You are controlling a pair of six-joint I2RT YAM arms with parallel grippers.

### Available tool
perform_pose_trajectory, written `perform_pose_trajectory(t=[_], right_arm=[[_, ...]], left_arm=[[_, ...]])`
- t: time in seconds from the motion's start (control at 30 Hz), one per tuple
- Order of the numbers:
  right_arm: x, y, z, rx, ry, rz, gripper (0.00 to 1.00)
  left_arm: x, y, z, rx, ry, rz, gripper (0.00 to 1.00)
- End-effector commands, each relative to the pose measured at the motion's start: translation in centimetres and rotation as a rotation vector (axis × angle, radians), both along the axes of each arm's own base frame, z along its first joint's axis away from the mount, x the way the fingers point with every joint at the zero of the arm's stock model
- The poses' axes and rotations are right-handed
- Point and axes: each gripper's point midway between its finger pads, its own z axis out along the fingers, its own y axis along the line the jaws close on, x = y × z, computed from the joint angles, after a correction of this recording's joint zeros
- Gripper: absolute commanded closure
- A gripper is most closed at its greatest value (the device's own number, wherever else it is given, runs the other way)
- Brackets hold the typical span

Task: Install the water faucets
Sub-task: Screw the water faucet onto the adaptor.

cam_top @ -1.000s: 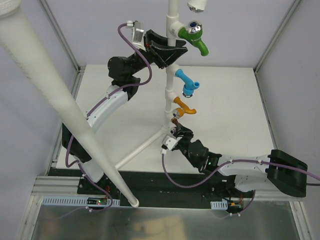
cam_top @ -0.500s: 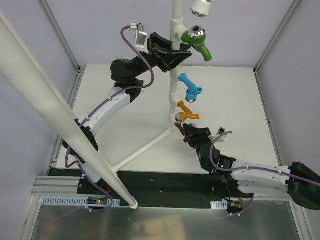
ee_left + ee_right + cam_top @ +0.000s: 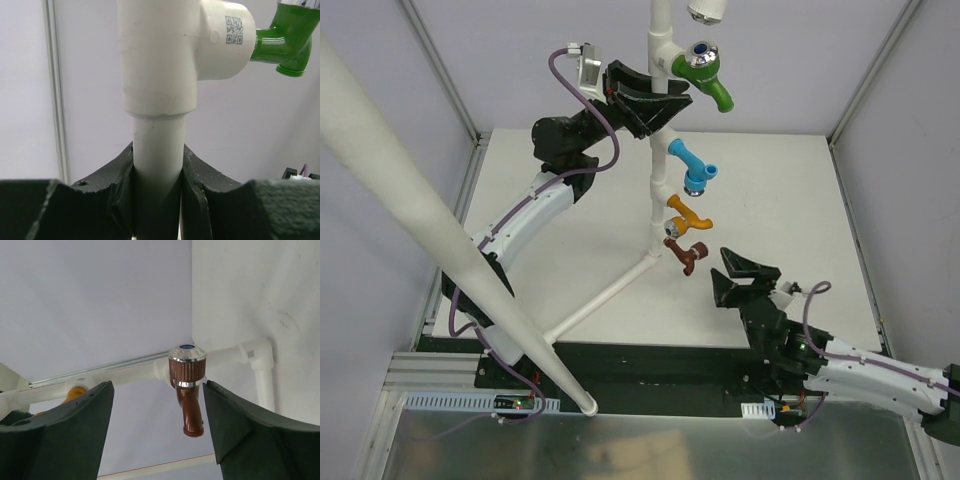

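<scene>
1. Five small plastic taps with curved spouts sit in a row on the upright of the white PVC pipe frame (image 3: 656,195). The white tap is highest, then the green tap, the blue tap (image 3: 690,165), the orange tap (image 3: 688,213), and the brown tap (image 3: 685,253) lowest.
2. In the left wrist view the green tap (image 3: 287,42) is cut off by the top edge. In the right wrist view a finger hides most of the orange tap (image 3: 75,390).
3. From above, every tap sticks out to the right of the upright. In the right wrist view the brown tap (image 3: 187,390) has its spout hanging down.
4. The left gripper (image 3: 157,165) is clamped on the pipe frame, just under the white tee joint (image 3: 160,55).
5. The right gripper (image 3: 732,278) has its jaws spread wide and holds nothing. It is near the brown tap and does not touch it.
</scene>
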Motion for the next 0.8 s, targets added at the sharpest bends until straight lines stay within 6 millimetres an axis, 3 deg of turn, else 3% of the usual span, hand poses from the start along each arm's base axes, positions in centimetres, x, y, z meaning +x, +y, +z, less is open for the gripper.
perform_pose_trajectory(t=[0.0,0.07,0.17,0.27,0.33,0.47,0.57,0.63,0.77], right_arm=[[-0.5,-5.4,-1.5,-0.382,-0.063,-0.081,0.21],[-0.9,-6.6,0.6,-0.515,-0.130,-0.069,0.21],[-1.3,-8.0,3.9,-0.864,-0.231,-0.017,0.22],[-1.6,-6.7,6.5,-1.306,-0.400,0.145,0.22],[-2.3,-4.1,6.4,-1.598,-0.582,0.354,0.22],[-3.8,0.0,3.0,-2.071,-0.962,0.724,0.21],[-3.1,1.7,1.4,-2.331,-1.202,0.704,0.21],[-2.6,3.0,2.2,-2.378,-1.309,0.577,0.21],[-2.3,4.5,1.9,-2.487,-1.416,0.559,0.20]], left_arm=[[-5.0,1.5,1.7,0.001,-0.116,-0.100,1.00],[-5.0,1.4,1.6,0.004,-0.113,-0.102,1.00],[-4.9,1.4,1.6,-0.002,-0.108,-0.104,1.00],[-4.8,1.4,1.5,-0.001,-0.105,-0.106,1.00],[-4.7,1.3,1.3,0.000,-0.101,-0.107,1.00],[-4.8,1.4,1.4,-0.003,-0.101,-0.111,1.00],[-4.9,1.4,1.7,-0.007,-0.100,-0.113,1.00],[-5.0,1.4,1.7,-0.010,-0.098,-0.118,1.00],[-5.0,1.4,1.4,-0.005,-0.098,-0.126,1.00]])
